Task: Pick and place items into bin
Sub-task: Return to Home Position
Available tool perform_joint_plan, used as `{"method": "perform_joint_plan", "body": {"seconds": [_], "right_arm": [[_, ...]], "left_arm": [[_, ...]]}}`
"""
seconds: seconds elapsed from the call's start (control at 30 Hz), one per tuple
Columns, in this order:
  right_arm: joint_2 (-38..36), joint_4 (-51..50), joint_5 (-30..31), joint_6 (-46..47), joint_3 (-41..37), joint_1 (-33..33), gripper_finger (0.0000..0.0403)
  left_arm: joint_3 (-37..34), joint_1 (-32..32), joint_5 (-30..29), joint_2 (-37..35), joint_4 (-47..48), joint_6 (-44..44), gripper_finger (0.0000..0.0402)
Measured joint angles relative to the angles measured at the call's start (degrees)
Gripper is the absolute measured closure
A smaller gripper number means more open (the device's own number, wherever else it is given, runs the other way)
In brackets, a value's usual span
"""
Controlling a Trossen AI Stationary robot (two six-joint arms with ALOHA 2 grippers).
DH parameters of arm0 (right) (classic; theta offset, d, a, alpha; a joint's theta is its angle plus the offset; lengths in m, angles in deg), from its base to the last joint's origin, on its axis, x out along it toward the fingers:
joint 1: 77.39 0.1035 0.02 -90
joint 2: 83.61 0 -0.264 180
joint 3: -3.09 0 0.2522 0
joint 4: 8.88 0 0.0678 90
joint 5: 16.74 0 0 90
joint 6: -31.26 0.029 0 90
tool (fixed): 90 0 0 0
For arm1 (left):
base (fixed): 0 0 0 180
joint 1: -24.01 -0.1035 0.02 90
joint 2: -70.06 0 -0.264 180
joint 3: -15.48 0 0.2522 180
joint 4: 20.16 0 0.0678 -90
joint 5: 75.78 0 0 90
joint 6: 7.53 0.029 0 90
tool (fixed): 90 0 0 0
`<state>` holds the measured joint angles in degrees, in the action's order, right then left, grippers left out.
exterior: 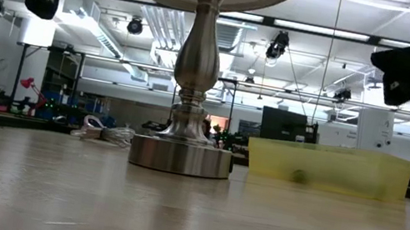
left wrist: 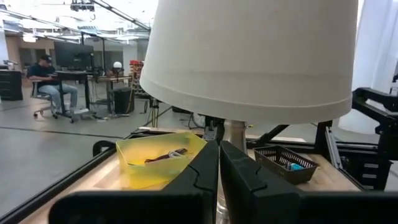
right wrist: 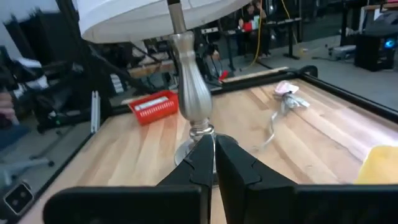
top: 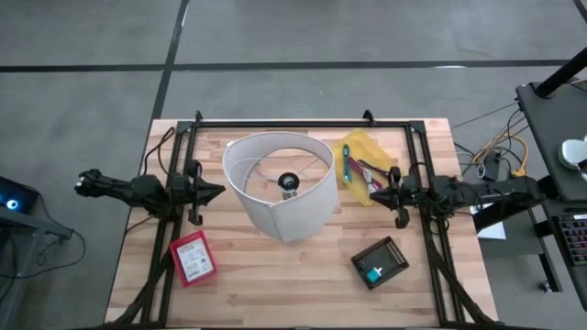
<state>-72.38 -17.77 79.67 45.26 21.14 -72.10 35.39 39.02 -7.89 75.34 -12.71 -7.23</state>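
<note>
Matte-black left arm (top: 138,188) and right arm (top: 463,191), slim and jointed; blocky black fingers (left wrist: 198,175) with stepped inner edges.

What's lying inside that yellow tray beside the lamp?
From above, the yellow tray holds a tangle of cables: reddish, white and dark strands. Their count, and anything beneath them, cannot be seen; the right pincer covers part of the tray.

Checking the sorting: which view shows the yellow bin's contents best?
High view: it looks straight down into the yellow bin, cables visible. Left wrist glimpses one dark item; low shows its wall; right wrist, a corner.
</note>
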Motion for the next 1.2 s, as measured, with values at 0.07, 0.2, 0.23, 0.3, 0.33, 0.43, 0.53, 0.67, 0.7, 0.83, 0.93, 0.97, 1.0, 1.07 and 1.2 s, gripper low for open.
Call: {"method": "perform_joint_plan", "body": {"seconds": [0.07, 0.2, 0.23, 0.3, 0.33, 0.43, 0.53, 0.67, 0.7, 0.83, 0.93, 0.97, 1.0, 1.07, 1.2], "right_arm": [[-2.3, 3.5, -0.1, 0.4, -2.9, 0.0, 0.0395], [-6.7, 0.2, -0.2, 0.3, -3.7, 0.1, 0.0395], [-7.5, -1.0, -0.1, -0.4, -3.7, 0.1, 0.0395], [-9.0, -2.1, 1.3, -1.1, -3.8, 0.1, 0.0395], [-9.6, -2.1, 2.1, -1.6, -3.8, 0.1, 0.0395], [-10.8, -2.7, 4.1, -2.9, -3.7, 0.1, 0.0394], [-11.2, -2.6, 4.3, -3.5, -3.7, 0.1, 0.0394], [-10.9, -2.5, 6.1, -3.5, -3.7, 0.1, 0.0394], [-10.8, -2.5, 6.5, -3.5, -3.7, 0.1, 0.0394], [-10.4, -2.3, 7.3, -3.4, -3.7, 0.1, 0.0394], [-10.4, -2.3, 7.3, -2.1, -3.7, 0.1, 0.0394], [-10.4, -2.3, 7.3, -1.5, -3.7, 0.1, 0.0394], [-10.4, -2.3, 7.3, -0.9, -3.7, 0.1, 0.0394], [-10.4, -2.3, 7.3, -0.7, -3.7, 0.1, 0.0394], [-10.4, -2.2, 8.2, -0.1, -3.7, 0.1, 0.0394]], "left_arm": [[0.0, 0.0, 0.0, -0.1, 0.1, 0.0, 0.0401], [-0.1, 0.0, 2.5, -0.4, 1.2, -0.4, 0.0401], [-0.2, 0.0, 3.9, -0.6, 1.3, -0.5, 0.0401], [-0.9, 0.1, 4.7, -0.9, 0.5, -1.3, 0.0401], [-1.6, 0.0, 4.9, -1.2, 0.3, -1.8, 0.0401], [-5.4, 0.0, 5.5, -2.9, 0.6, -3.5, 0.0401], [-5.6, 0.0, 5.6, -3.6, 2.6, -4.5, 0.0402], [-5.7, -0.6, 4.7, -3.6, -1.4, -1.0, 0.0402], [-5.7, -1.1, 4.5, -3.4, -1.8, -0.5, 0.0402], [-5.7, -3.4, 4.5, -2.3, -2.9, 0.1, 0.0402], [-5.7, -5.9, 4.0, -0.5, -2.6, 0.6, 0.0402], [-5.7, -6.8, 4.0, 0.2, -2.6, 0.7, 0.0402], [-5.7, -7.7, 4.0, 1.0, -3.0, 1.7, 0.0402], [-5.7, -9.9, 4.4, 2.6, -6.1, 4.5, 0.0402], [-5.8, -14.3, 12.4, 4.7, -9.8, 3.7, 0.0402]]}}
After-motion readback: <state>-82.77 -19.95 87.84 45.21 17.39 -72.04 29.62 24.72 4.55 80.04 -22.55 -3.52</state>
